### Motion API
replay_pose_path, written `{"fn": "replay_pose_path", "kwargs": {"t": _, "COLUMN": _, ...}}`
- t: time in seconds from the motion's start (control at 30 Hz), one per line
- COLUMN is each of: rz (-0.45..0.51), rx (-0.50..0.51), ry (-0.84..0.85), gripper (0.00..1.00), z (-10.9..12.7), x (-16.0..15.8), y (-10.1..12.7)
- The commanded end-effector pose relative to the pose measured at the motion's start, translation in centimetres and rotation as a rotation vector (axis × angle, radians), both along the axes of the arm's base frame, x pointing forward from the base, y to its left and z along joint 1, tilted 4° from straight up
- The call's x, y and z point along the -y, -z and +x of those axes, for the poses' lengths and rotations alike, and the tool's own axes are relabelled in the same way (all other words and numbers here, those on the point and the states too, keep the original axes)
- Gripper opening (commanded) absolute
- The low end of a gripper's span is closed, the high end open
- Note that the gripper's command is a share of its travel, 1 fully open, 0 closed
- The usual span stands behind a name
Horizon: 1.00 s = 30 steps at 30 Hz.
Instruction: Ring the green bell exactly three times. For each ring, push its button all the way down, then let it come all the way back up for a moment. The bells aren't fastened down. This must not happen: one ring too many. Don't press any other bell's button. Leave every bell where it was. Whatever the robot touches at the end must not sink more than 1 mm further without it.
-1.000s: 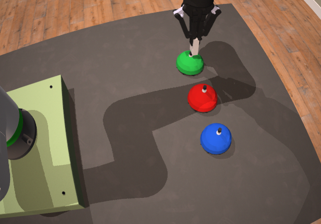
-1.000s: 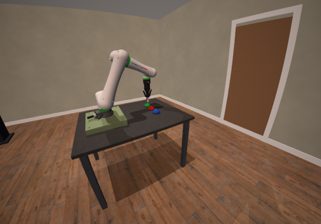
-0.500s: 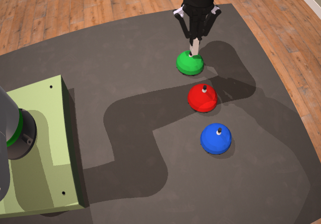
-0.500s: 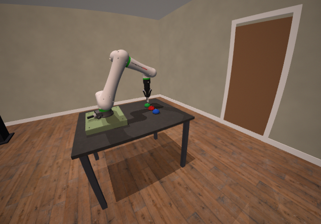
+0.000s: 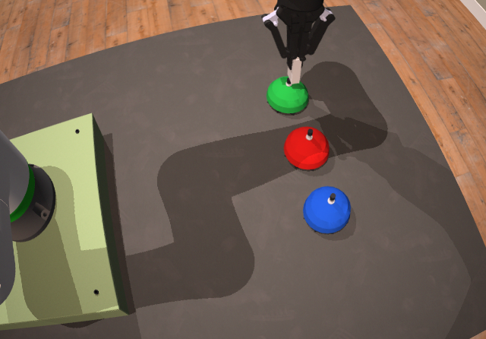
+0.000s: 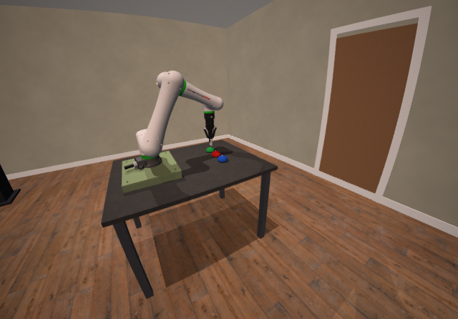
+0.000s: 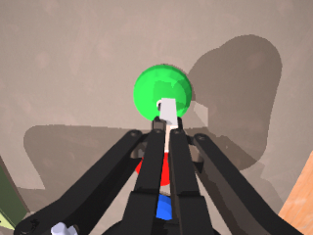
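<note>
The green bell (image 5: 287, 96) is the farthest of three bells in a row on the dark table. My gripper (image 5: 293, 79) is shut and empty, pointing straight down. Its closed fingertips rest on the green bell's button at the top of the dome, and only a small bit of the button shows beside the tips. In the wrist view the fingertips (image 7: 167, 113) cover the centre of the green bell (image 7: 162, 92). In the exterior view the gripper (image 6: 210, 144) stands just over the green bell (image 6: 210, 149).
The red bell (image 5: 306, 147) and the blue bell (image 5: 326, 210) stand in line nearer the camera, their buttons up and untouched. The arm's green base plate (image 5: 58, 225) is at the left. The table's far edge lies behind the green bell.
</note>
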State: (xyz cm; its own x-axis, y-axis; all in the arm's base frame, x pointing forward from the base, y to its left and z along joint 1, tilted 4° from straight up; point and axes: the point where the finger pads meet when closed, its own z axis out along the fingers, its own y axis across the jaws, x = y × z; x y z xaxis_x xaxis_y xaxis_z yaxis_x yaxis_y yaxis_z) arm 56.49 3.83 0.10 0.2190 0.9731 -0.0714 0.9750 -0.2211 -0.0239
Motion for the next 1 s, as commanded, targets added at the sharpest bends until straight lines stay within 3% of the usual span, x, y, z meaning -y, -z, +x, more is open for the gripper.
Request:
{"fn": "replay_pose_path", "kwargs": {"t": 0.0, "rz": 0.0, "rx": 0.0, "ry": 0.0, "gripper": 0.0, "z": 0.0, "x": 0.01, "y": 0.02}}
{"fn": "replay_pose_path", "kwargs": {"t": 0.97, "rz": 0.0, "rx": 0.0, "ry": 0.0, "gripper": 0.0, "z": 0.01, "x": -0.02, "y": -0.38}}
